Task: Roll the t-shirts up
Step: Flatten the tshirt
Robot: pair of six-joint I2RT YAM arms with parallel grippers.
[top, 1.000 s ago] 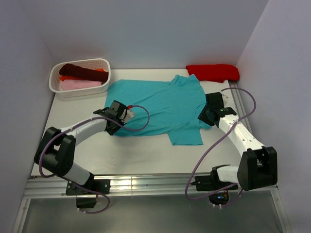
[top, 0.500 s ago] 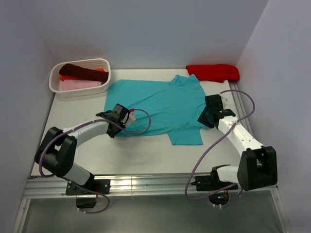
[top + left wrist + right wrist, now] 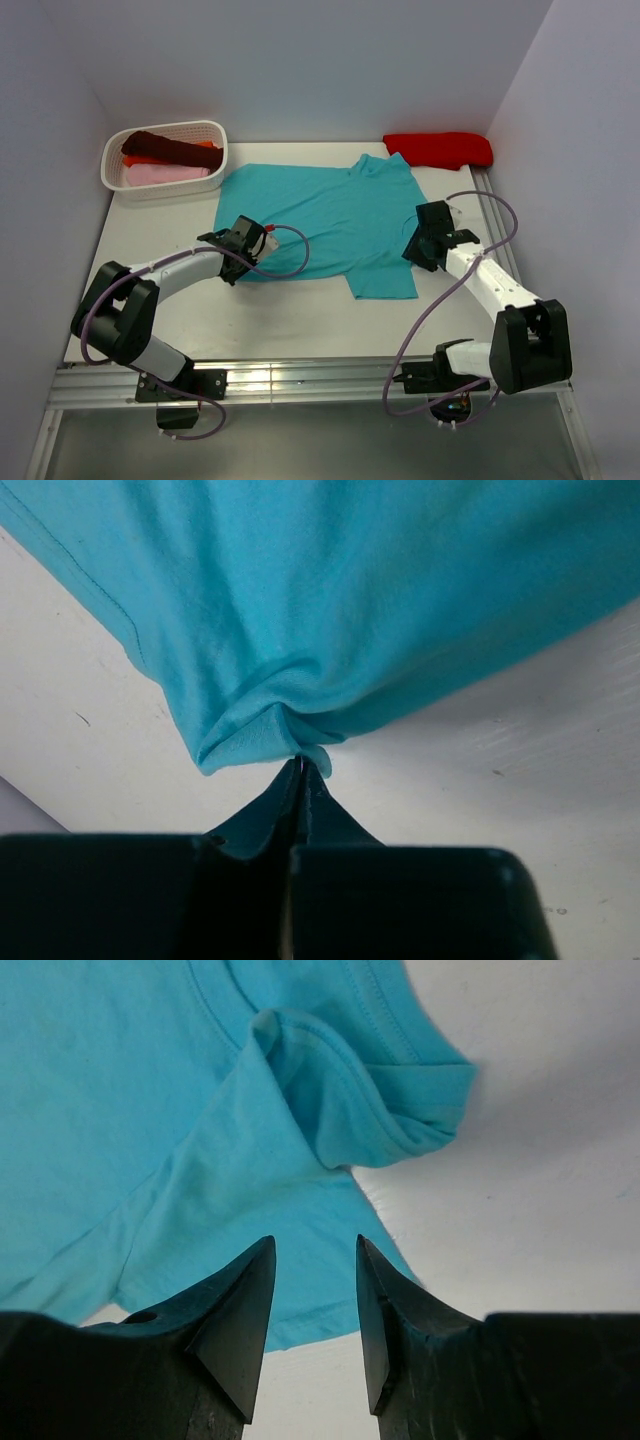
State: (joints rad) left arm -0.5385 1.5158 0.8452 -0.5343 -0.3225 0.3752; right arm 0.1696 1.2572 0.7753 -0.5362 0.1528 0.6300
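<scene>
Teal soft cloth t-shirt (image 3: 330, 215) lies flat on the white table (image 3: 280, 320), hem corner pinched by the clenched left gripper (image 3: 302, 780); the right gripper (image 3: 315, 1300) hovers parted beside the sleeve, probably needing a grip before rolling.

The white tabletop (image 3: 300, 310) carries three things; a teal t-shirt (image 3: 330, 215) lies spread flat about its middle, its near left corner puckered into a small fold; a white basket (image 3: 165, 190) stands just beside the teal t-shirt's far left corner; a folded red t-shirt (image 3: 440, 148) lies beyond the teal t-shirt's right end, close to it, against the back wall.
</scene>
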